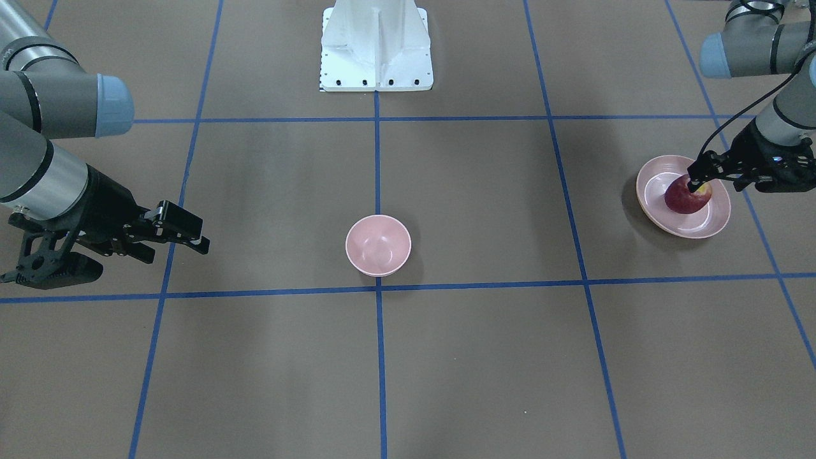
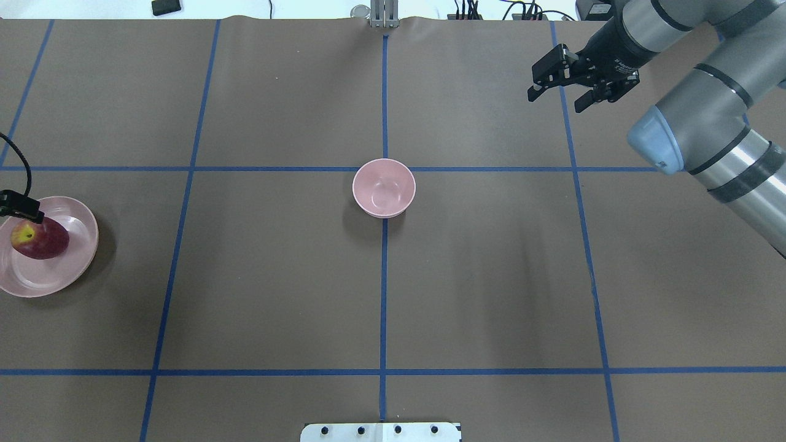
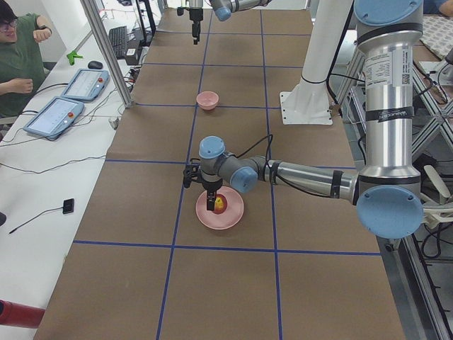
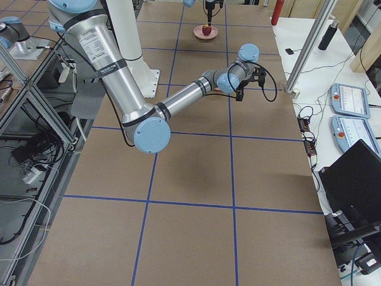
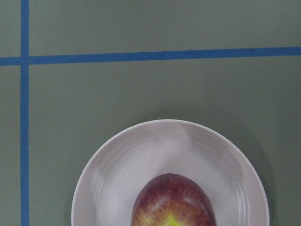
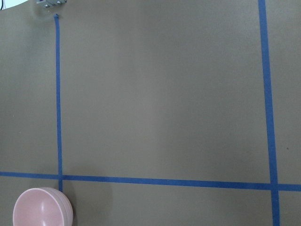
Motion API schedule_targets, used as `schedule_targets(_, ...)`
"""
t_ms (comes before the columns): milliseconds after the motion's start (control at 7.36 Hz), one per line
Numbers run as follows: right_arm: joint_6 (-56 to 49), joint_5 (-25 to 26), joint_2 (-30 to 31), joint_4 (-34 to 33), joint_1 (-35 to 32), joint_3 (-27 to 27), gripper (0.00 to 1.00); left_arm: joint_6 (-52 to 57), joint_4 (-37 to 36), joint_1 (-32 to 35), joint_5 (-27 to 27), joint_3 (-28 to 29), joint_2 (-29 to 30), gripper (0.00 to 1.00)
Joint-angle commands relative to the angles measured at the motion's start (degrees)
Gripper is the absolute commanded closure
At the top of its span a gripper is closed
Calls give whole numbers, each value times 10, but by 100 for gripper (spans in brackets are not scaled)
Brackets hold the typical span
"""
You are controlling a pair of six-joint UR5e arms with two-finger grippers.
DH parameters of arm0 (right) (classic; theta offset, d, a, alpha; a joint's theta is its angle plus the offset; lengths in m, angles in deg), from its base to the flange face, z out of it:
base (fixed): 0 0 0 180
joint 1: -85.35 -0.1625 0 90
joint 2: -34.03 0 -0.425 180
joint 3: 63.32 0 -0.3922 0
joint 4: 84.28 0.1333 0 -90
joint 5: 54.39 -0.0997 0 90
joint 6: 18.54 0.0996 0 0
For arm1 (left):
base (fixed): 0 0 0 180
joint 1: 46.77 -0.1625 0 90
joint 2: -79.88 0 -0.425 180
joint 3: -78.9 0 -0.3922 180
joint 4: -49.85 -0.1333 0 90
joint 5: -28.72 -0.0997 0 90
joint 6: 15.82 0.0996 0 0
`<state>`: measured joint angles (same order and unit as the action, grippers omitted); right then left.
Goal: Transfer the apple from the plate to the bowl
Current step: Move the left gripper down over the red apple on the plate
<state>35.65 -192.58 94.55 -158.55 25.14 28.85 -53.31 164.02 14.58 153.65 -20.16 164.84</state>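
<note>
The dark red apple (image 1: pixel 685 199) lies on the wide pale pink plate (image 1: pixel 717 220) at the table's left end. It also shows in the overhead view (image 2: pixel 42 240) and at the bottom of the left wrist view (image 5: pixel 174 202). My left gripper (image 1: pixel 698 182) hangs right over the apple. It looks open, with one finger (image 2: pixel 24 212) at the apple's far side; the other finger is out of the overhead view. The small deep pink bowl (image 2: pixel 384 187) stands empty at the table's middle. My right gripper (image 2: pixel 552 98) is open and empty, high over the far right.
The white robot base (image 1: pixel 376 48) stands at the robot's edge of the table. Blue tape lines grid the brown table. An operator (image 3: pixel 18 64) sits at a side bench with control tablets (image 3: pixel 53 117) beyond the table's far edge.
</note>
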Motion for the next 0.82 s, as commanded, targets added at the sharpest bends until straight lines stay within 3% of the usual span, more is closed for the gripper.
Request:
schedule_targets(0, -1, 0, 0, 0, 0, 0, 0, -7, 26, -4, 6, 17, 6, 2)
schedule_targets(679, -1, 0, 3, 0, 1, 0, 0, -13, 25, -18, 5, 20, 6, 2)
